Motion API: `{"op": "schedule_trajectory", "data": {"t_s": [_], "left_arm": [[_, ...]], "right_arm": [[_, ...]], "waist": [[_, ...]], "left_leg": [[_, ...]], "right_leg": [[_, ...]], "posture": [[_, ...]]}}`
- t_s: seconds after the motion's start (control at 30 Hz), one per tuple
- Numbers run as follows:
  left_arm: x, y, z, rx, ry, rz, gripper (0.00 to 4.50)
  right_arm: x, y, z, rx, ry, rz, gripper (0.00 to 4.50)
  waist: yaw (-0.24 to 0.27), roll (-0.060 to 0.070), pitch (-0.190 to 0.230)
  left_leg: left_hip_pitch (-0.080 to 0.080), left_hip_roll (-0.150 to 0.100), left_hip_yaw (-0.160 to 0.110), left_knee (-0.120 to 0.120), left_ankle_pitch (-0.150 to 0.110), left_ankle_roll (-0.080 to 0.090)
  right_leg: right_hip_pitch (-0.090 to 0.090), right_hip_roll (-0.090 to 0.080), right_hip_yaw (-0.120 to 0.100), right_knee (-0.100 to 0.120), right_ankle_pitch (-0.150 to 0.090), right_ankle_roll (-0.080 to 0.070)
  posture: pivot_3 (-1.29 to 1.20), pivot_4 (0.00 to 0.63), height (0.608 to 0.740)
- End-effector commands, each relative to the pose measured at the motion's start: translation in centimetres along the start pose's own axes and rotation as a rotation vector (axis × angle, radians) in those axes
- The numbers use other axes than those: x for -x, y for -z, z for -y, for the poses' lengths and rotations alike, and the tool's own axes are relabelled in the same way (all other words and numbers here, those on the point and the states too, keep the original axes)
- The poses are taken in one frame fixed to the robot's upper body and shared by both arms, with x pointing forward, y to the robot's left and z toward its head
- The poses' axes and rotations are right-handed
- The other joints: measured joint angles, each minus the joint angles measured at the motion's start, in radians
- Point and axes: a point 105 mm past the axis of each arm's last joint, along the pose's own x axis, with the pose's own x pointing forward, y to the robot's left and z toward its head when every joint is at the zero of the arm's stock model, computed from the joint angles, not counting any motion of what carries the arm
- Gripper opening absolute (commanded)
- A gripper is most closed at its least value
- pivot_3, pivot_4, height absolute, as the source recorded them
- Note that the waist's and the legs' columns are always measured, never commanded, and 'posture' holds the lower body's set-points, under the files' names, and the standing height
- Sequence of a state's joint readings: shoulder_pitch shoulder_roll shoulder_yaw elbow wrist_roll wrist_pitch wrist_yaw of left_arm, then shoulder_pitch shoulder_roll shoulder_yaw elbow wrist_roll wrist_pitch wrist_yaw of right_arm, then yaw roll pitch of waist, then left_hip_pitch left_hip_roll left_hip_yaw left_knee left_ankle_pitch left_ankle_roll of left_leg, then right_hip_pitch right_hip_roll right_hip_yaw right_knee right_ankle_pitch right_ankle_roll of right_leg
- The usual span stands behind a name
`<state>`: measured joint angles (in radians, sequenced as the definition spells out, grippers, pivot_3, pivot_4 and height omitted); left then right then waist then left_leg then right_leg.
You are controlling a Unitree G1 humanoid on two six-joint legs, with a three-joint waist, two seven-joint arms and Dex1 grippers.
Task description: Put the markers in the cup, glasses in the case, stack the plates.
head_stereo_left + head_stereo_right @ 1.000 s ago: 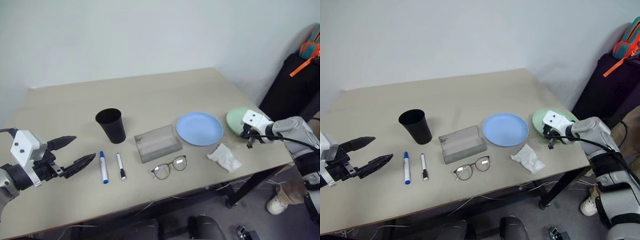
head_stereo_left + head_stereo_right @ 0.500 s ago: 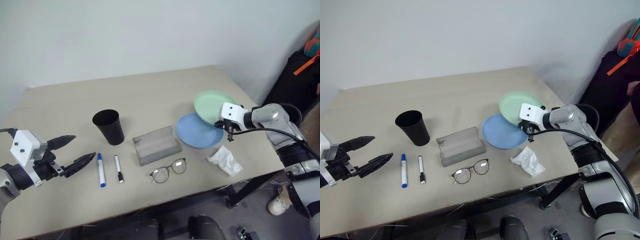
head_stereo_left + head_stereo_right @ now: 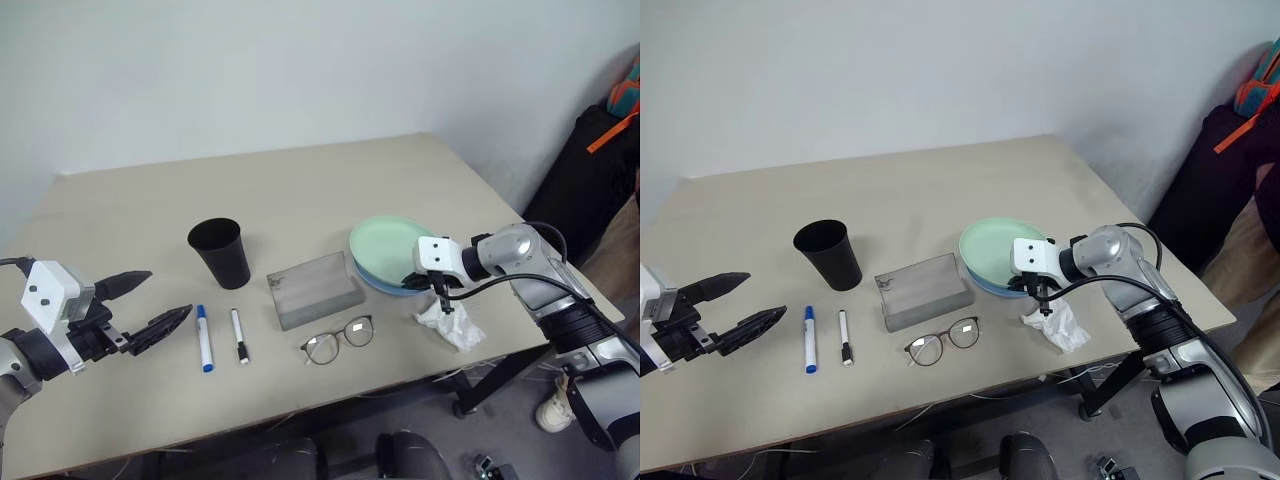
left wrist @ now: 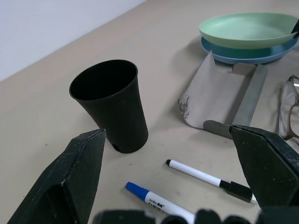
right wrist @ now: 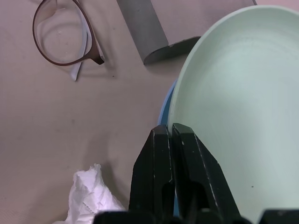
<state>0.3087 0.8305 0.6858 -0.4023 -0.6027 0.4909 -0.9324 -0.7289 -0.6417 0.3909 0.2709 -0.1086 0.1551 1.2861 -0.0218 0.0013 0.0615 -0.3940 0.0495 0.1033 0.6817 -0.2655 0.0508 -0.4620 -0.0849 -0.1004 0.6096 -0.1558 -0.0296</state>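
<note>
— Nearest first: how many of each?
— One glasses (image 3: 338,338), two markers (image 3: 205,336), one case (image 3: 314,289), one cup (image 3: 221,252), two plates (image 3: 385,252) stacked.
— Grippers?
— Left gripper (image 3: 148,307) spread empty; right gripper (image 5: 174,140) pinches the mint plate's rim.

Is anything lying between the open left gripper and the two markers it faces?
Nothing visible does. The left gripper hangs open just short of the blue-capped marker, with bare table between them. The black-capped marker lies just beyond the blue one, and the cup stands behind both.
</note>
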Motion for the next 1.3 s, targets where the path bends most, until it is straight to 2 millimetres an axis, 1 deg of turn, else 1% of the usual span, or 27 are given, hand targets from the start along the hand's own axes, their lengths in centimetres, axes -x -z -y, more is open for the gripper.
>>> {"op": "schedule_trajectory", "data": {"t_s": [0.03,0.4,0.57,0.67,0.77,0.8,0.93,1.0,1.07,1.2,1.3], "left_arm": [[0.2,-1.2,0.1,-0.042,-0.006,0.028,4.5],[0.3,-1.3,0.1,-0.045,-0.006,0.03,4.5],[0.2,-1.4,0.0,-0.046,-0.005,0.032,4.5],[0.1,-1.4,0.1,-0.045,-0.004,0.032,4.5],[0.1,-1.4,0.2,-0.044,-0.001,0.032,4.5],[0.1,-1.4,0.2,-0.044,-0.001,0.032,4.5],[0.1,-1.3,0.3,-0.043,-0.001,0.03,4.5],[0.1,-1.2,0.3,-0.044,-0.001,0.03,4.5],[0.2,-1.2,0.4,-0.044,-0.001,0.029,4.5],[0.2,-1.2,0.4,-0.044,0.001,0.028,4.5],[0.2,-1.1,0.4,-0.044,0.002,0.028,4.5]], "right_arm": [[0.2,-0.3,0.7,0.039,0.026,-0.017,0.04],[-0.4,0.2,0.7,0.035,0.014,-0.035,0.04],[-0.6,0.0,0.8,0.034,0.005,-0.033,0.04],[-0.2,-0.1,0.9,0.029,0.0,-0.026,0.67],[0.8,-1.0,1.2,0.03,0.0,0.016,1.68],[1.4,-1.7,1.3,0.028,-0.007,0.045,1.96],[3.6,-3.6,1.1,0.008,-0.048,0.146,3.32],[4.9,-4.2,-0.1,-0.026,-0.134,0.184,3.32],[5.7,-3.8,-1.5,-0.055,-0.21,0.168,3.32],[5.7,-2.2,-3.6,-0.074,-0.276,0.09,3.32],[4.8,-0.5,-5.0,-0.099,-0.294,0.017,3.32]], "waist": [[0.0,0.0,0.0],[0.0,0.0,0.0],[-0.001,0.0,0.0],[0.0,0.0,0.0],[0.0,0.0,0.0],[0.0,0.0,0.0],[0.0,0.0,0.0],[0.001,0.0,0.0],[0.002,0.0,0.0],[0.002,-0.001,0.0],[0.002,-0.001,0.0]], "left_leg": [[0.0,0.0,0.0,0.0,0.0,0.0],[0.0,0.0,0.0,-0.001,0.0,0.0],[0.0,0.0,0.0,0.0,0.0,0.0],[0.0,0.0,0.0,0.0,0.0,0.0],[0.0,0.0,0.0,0.0,0.0,0.0],[0.0,0.0,0.0,0.0,0.0,0.0],[0.0,0.0,0.0,0.0,0.0,0.0],[0.0,0.0,-0.001,0.0,0.0,0.0],[0.0,0.0,-0.001,0.0,0.0,0.0],[0.001,0.0,-0.001,0.0,-0.001,0.0],[0.001,0.0,-0.001,0.0,0.0,0.0]], "right_leg": [[0.0,0.0,0.0,0.0,0.0,0.0],[-0.001,0.0,0.0,0.0,0.0,0.0],[0.0,0.0,0.0,0.0,0.0,0.0],[0.0,0.0,0.0,0.0,0.0,0.0],[0.0,0.0,0.0,0.001,0.0,0.0],[0.0,0.0,0.0,0.001,0.0,0.0],[-0.001,0.0,0.0,0.001,0.0,0.0],[0.0,0.0,0.0,0.0,0.0,0.0],[0.0,0.0,0.0,0.0,0.0,0.0],[0.001,-0.001,-0.001,-0.001,0.0,0.0],[0.001,-0.001,-0.001,-0.001,0.0,0.0]], "posture": [[0.0,0.0,0.737],[0.0,0.0,0.737],[0.0,0.0,0.737],[0.0,0.0,0.737],[0.0,0.0,0.737],[0.0,0.0,0.737],[0.0,0.0,0.737],[0.0,0.0,0.737],[0.0,0.0,0.737],[0.0,0.0,0.737],[0.0,0.0,0.737]]}}
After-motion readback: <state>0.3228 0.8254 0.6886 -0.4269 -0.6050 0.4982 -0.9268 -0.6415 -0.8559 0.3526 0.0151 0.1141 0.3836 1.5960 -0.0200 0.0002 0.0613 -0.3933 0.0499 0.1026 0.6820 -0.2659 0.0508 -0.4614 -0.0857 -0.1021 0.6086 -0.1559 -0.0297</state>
